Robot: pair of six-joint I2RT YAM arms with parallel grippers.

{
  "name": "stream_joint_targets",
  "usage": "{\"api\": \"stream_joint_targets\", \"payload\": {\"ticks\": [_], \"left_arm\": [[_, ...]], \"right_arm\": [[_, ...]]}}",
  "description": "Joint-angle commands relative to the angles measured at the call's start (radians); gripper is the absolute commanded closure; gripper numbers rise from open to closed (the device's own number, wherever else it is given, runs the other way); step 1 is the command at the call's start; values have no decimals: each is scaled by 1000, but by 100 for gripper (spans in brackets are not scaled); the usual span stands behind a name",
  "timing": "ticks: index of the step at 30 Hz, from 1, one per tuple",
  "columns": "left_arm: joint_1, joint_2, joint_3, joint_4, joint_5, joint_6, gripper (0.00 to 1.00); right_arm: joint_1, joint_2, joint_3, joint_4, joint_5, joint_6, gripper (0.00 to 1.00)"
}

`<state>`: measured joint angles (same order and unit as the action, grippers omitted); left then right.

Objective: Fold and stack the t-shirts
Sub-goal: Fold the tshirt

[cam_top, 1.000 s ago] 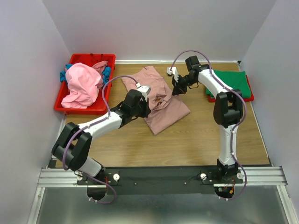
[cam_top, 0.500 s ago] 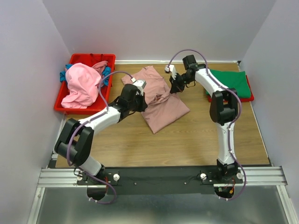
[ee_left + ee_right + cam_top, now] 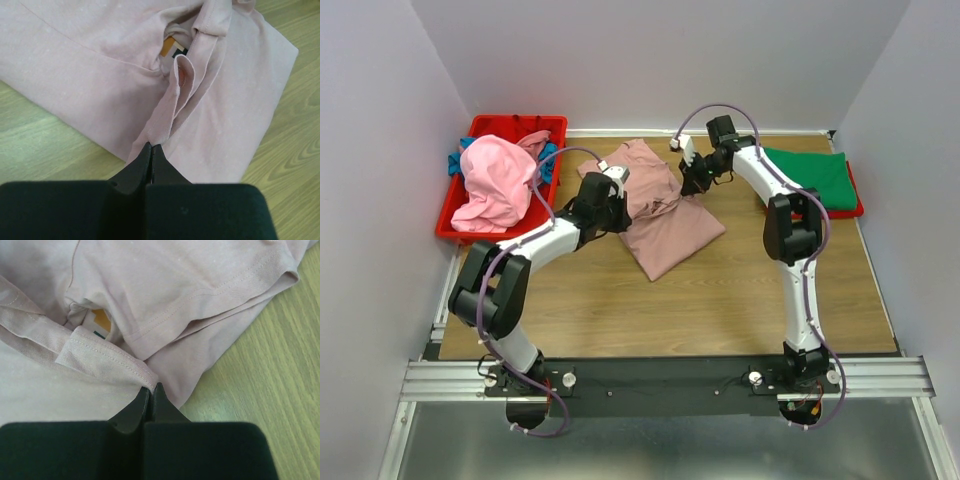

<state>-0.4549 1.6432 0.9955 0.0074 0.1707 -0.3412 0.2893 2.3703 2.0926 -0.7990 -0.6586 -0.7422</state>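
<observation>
The dusty-pink t-shirt (image 3: 665,225) lies partly folded in the middle of the table, inside out, with a bit of orange print showing at a fold (image 3: 168,46). My left gripper (image 3: 613,212) is shut on a pinched ridge of its cloth (image 3: 165,120) at the left edge. My right gripper (image 3: 692,187) is shut on a hemmed fold (image 3: 107,360) at the shirt's back right edge. A brighter pink tee (image 3: 498,182) is heaped in the red bin, with a blue one (image 3: 549,153) under it. A folded green tee (image 3: 812,175) lies at the right.
The red bin (image 3: 460,222) stands at the far left by the wall. The green tee rests on a red tray (image 3: 855,205) at the right wall. Bare wooden table (image 3: 720,300) lies in front of the pink shirt.
Both grippers have moved toward the back of the table, the left one also leftward, drawing the shirt's top layer with them. Both stay shut on the cloth.
</observation>
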Motion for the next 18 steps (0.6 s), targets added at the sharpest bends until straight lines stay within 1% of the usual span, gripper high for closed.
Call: {"api": "stream_joint_targets", "payload": {"ticks": [1, 7, 9, 10, 11, 12, 13, 14, 15, 16, 17, 18], "left_arm": [[19, 35, 51, -27, 24, 27, 100], [36, 70, 81, -37, 27, 37, 100], [47, 86, 94, -38, 23, 31, 100], [53, 92, 97, -38, 21, 28, 100], [61, 99, 103, -40, 15, 22, 100], [70, 113, 109, -44, 12, 18, 100], [90, 119, 124, -49, -8, 1, 82], [100, 122, 132, -52, -25, -8, 70], [123, 127, 161, -69, -51, -19, 58], [133, 127, 181, -78, -80, -27, 39], [140, 121, 204, -84, -101, -27, 33], [150, 106, 247, -92, -147, -30, 32]], "right_arm": [[11, 40, 50, 32, 34, 41, 100], [13, 63, 86, 40, 50, 63, 98], [16, 75, 104, 44, 54, 75, 91], [19, 78, 113, 50, 71, 86, 86], [24, 87, 128, 56, 86, 101, 79], [25, 95, 150, 64, 102, 153, 65], [31, 105, 191, 113, 158, 202, 59], [34, 109, 216, 153, 207, 269, 52], [39, 113, 242, 222, 268, 425, 45], [39, 119, 271, 242, 345, 475, 41], [39, 118, 299, 260, 376, 519, 36], [39, 110, 317, 280, 414, 609, 36]]}}
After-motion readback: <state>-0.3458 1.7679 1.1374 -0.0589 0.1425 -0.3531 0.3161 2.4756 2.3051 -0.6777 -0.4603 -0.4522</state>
